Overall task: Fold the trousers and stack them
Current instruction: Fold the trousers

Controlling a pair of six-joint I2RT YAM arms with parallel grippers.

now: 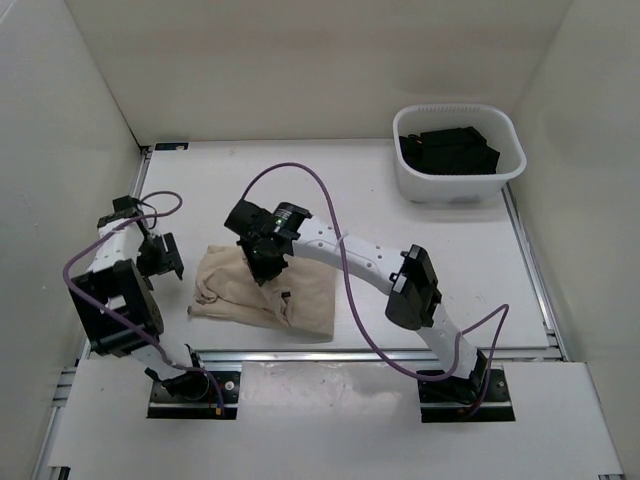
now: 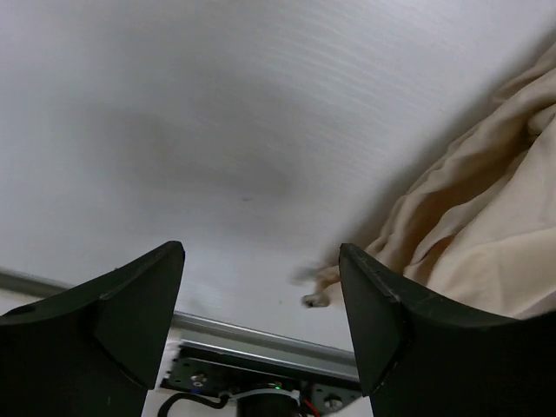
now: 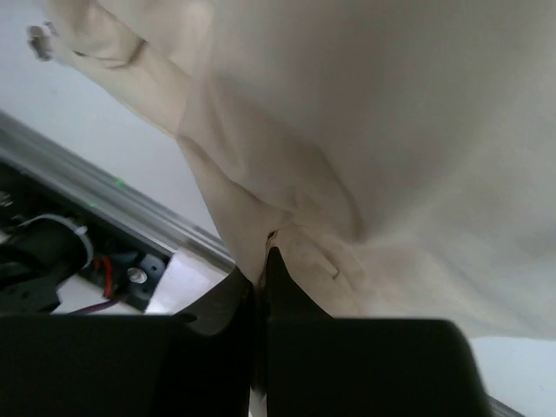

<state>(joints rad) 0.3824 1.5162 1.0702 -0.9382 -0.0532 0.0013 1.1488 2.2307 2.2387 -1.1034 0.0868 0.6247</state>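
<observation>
White table [image 1: 350,190] is boxed in by white walls [image 1: 300,60]. Beige trousers [image 1: 310,305] are bunched around 7 o'clock and pinched by the right jaws. Left jaws are spread wide at 9 o'clock.

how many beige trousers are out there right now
1. The trousers lie bunched on the table near its front edge, pinched by the right gripper. The white bin at far right holds black garments, which could hide more.
</observation>
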